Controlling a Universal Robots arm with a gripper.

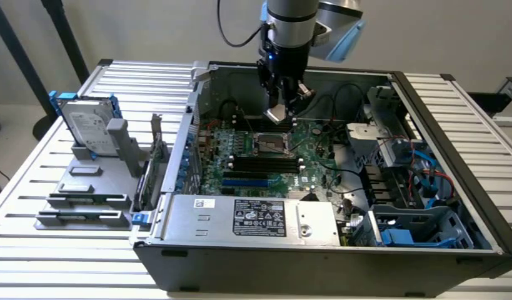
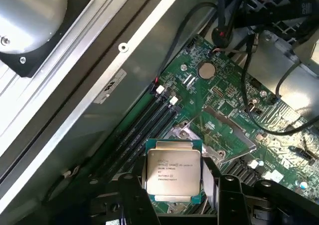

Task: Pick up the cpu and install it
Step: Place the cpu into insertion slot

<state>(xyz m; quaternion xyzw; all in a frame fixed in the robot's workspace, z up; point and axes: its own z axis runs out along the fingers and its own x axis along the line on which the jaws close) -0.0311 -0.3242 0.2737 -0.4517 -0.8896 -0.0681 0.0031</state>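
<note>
Metal table (image 1: 39, 250): pale slats, nearest the viewer; carries a computer case and a grey rack.
Computer case (image 1: 322, 256): dark, side open, lying flat.
Power supply (image 1: 247, 219): silver box with a label, at the near end inside the case.
Rack (image 1: 80, 209): on the exterior view's left, beside the case. A hard drive (image 1: 85, 128) in a blue frame stands upright at its far end.
Board (image 1: 314, 165): green, beyond the power supply; black memory slots (image 1: 260, 164) lie just nearer than the socket (image 1: 271, 145).
Cpu (image 2: 173, 172): silvery printed top, green edge, held tilted in the air, clear of the board, over the socket's far side.
Gripper (image 2: 179, 197): black fingers (image 2: 134, 200) clenched on two opposite edges of the cpu.
</note>
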